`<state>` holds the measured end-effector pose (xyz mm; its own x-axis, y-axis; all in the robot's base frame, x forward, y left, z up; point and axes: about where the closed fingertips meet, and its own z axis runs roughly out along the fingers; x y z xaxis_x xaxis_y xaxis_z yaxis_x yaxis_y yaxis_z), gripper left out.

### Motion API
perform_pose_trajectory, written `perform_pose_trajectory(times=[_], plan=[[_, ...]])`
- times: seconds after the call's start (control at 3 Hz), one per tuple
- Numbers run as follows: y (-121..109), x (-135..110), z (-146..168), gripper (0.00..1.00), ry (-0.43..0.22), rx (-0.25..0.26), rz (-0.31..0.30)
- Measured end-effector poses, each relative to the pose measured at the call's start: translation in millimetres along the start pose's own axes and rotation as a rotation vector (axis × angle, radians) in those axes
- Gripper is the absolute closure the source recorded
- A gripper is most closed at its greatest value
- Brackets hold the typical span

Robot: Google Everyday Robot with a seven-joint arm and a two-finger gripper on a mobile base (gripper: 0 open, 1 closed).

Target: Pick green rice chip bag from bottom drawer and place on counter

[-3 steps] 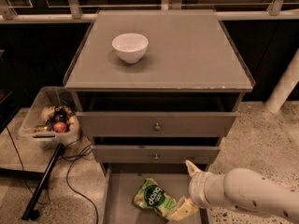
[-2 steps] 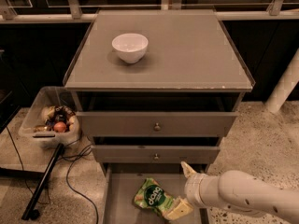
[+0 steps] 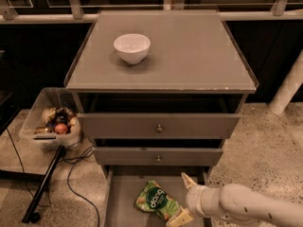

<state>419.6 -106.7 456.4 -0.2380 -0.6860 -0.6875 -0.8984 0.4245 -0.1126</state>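
The green rice chip bag (image 3: 154, 201) lies flat on the floor of the open bottom drawer (image 3: 121, 197), near its middle. My gripper (image 3: 184, 198) reaches into the drawer from the right, just beside the bag's right end. It is open: one cream fingertip (image 3: 187, 179) points up behind the bag and the other sits by the bag's lower right corner. The counter (image 3: 189, 51) is the wide grey-brown top of the cabinet above.
A white bowl (image 3: 131, 47) stands on the counter's left back part. The two upper drawers with knobs (image 3: 159, 127) are pulled out slightly above the bottom drawer. A clear bin of items (image 3: 49, 122) and cables lie on the floor to the left. A white post (image 3: 289, 86) stands at right.
My gripper has moved a little left and lower, closer to the bag's right end. The bag and bowl have not moved.
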Motion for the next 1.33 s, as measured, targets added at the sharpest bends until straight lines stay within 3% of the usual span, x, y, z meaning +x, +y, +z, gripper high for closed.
perform_pose_trajectory(times=[0.33,1.0,1.33], plan=[[-3,33,49,0.00,-0.033,-0.055,0.036],[0,47,72,0.00,-0.042,-0.070,0.071],[-4,61,92,0.00,-0.079,-0.050,0.076]])
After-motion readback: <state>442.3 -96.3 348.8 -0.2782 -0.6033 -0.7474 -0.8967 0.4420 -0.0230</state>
